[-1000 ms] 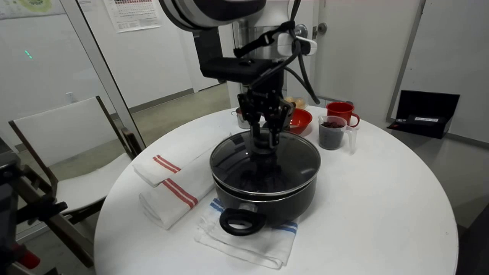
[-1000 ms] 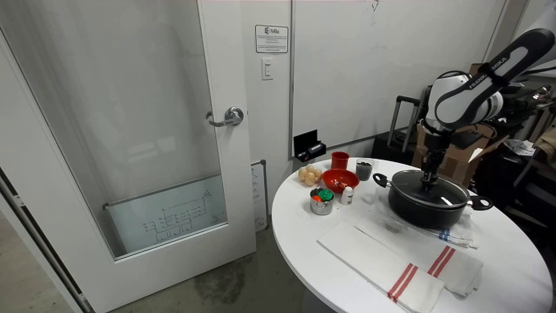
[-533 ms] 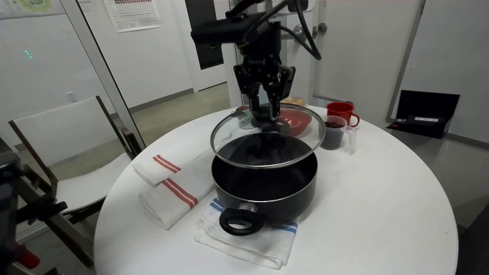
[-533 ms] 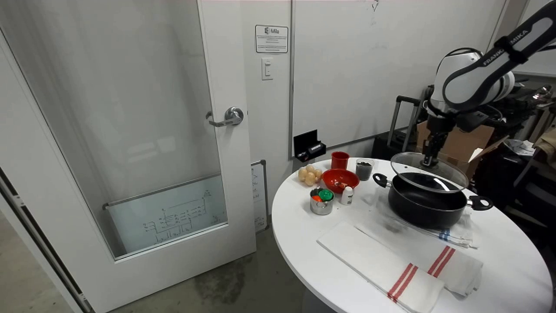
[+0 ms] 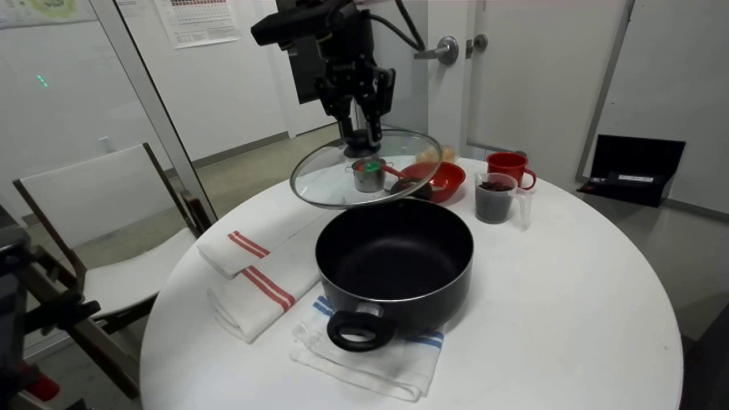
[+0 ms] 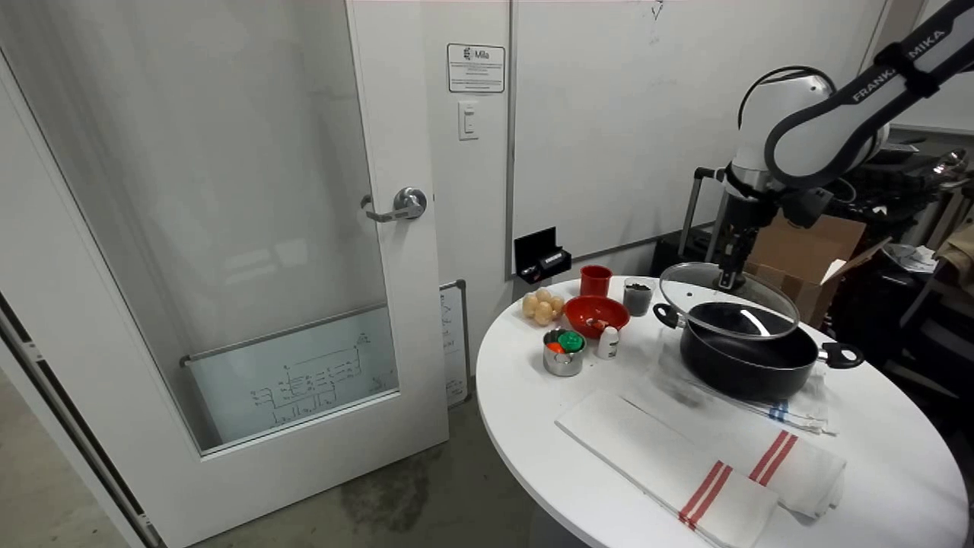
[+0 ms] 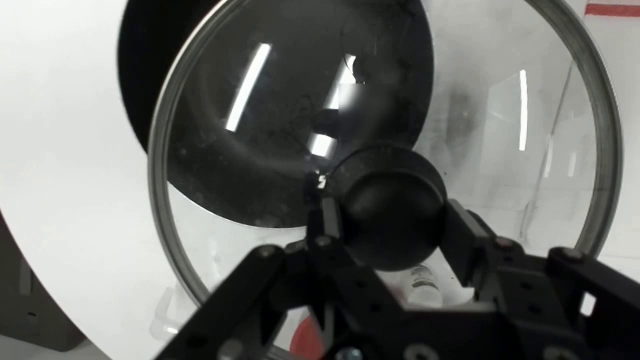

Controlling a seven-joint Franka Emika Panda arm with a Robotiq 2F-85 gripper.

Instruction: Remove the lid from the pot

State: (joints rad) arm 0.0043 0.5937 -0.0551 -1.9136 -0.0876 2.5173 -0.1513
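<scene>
My gripper (image 5: 361, 135) is shut on the black centre knob (image 7: 392, 215) of the glass lid (image 5: 324, 177), with a finger on either side of it in the wrist view. The lid hangs in the air, slightly tilted, above and partly beside the pot (image 5: 410, 313). The lid also shows in an exterior view (image 6: 696, 301) and in the wrist view (image 7: 240, 175). The black pot stands uncovered on the table, and its dark inside looks empty. It also shows in an exterior view (image 6: 734, 369), where the lid still overlaps its far left part. The near looped handle (image 5: 361, 336) points toward that camera.
A blue-striped towel (image 5: 376, 370) lies under the pot. Red-striped towels (image 5: 256, 302) lie beside it. Behind stand a metal cup (image 5: 370, 179), a red bowl (image 5: 450, 185), a clear measuring cup (image 5: 493, 205), a red mug (image 5: 506, 164) and a white bottle (image 6: 608, 344).
The lid was on the pot. My gripper has lifted it off and carried it up, then sideways toward the metal cup, leaving the pot open. The pot has not moved.
</scene>
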